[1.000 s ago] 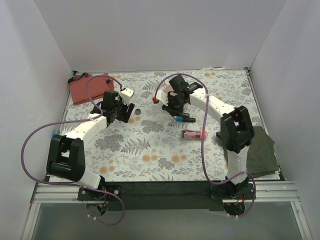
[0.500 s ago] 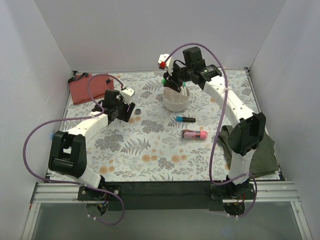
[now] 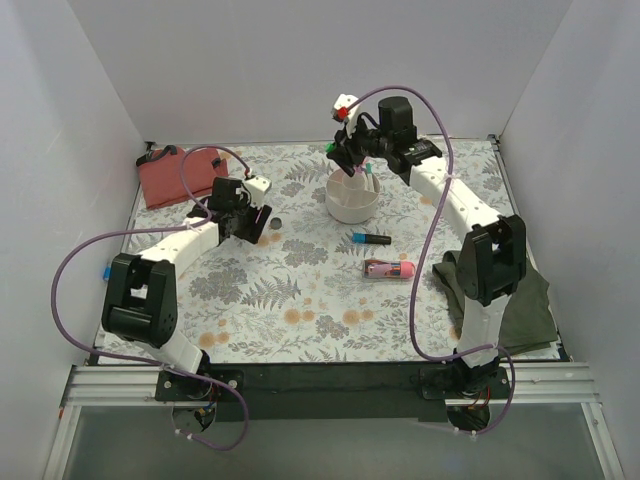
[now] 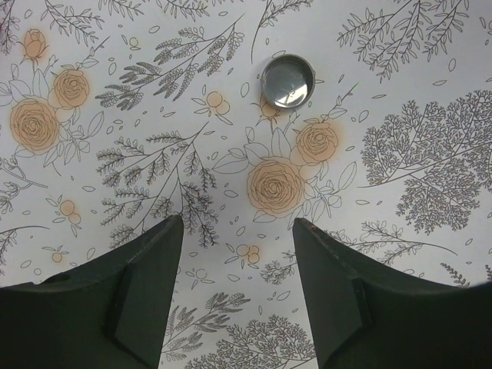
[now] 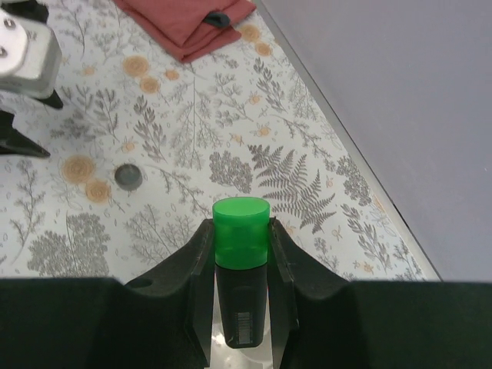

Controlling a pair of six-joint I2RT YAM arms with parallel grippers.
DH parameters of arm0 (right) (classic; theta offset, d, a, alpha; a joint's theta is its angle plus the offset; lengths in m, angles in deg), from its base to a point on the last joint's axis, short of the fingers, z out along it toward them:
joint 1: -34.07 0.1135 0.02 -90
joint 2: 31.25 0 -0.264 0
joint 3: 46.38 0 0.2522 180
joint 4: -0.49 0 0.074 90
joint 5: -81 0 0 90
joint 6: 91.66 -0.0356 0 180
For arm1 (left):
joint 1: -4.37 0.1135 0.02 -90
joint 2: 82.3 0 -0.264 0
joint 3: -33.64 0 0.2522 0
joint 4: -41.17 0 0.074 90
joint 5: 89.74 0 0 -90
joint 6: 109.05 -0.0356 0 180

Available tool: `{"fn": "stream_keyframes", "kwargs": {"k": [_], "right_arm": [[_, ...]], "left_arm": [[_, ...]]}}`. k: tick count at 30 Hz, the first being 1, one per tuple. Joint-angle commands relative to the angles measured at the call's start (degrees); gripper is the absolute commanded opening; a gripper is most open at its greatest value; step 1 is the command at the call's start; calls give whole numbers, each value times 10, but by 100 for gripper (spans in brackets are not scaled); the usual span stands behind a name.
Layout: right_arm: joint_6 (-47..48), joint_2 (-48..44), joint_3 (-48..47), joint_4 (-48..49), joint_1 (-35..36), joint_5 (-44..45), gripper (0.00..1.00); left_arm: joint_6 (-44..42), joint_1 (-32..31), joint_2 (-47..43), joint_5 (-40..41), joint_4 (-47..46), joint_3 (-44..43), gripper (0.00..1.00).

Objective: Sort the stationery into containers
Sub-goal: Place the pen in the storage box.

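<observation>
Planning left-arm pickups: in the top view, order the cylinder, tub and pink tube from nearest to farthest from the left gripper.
1. Cylinder, just right of the left gripper.
2. Tub, centre back.
3. Pink tube, right of centre.

right hand (image 5: 241, 240) clamps a green-capped highlighter (image 5: 241, 229); red pouch (image 5: 187, 23) and dark cylinder (image 5: 128, 177) lie beyond.
</observation>
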Motion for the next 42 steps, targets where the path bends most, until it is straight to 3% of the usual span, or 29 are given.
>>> {"fn": "stream_keyframes", "kwargs": {"k": [1, 5, 7, 19, 31, 42], "right_arm": [[-90, -30, 46, 157, -4, 6, 1], [-142, -82, 218, 346, -4, 78, 1], [-164, -83, 240, 390, -3, 122, 1], [-188, -56, 208, 406, -2, 147, 1], [-173, -136, 316, 408, -4, 195, 1], [-154, -151, 401, 436, -14, 211, 1]], "left_arm": [[-2, -2, 3, 2, 10, -25, 59], [-4, 0, 14, 0, 18, -33, 59], [-5, 0, 19, 0, 24, -41, 59], [4, 0, 45, -6, 27, -56, 59], [2, 0, 50, -5, 28, -61, 59], [-2, -1, 59, -5, 43, -73, 59]]}}
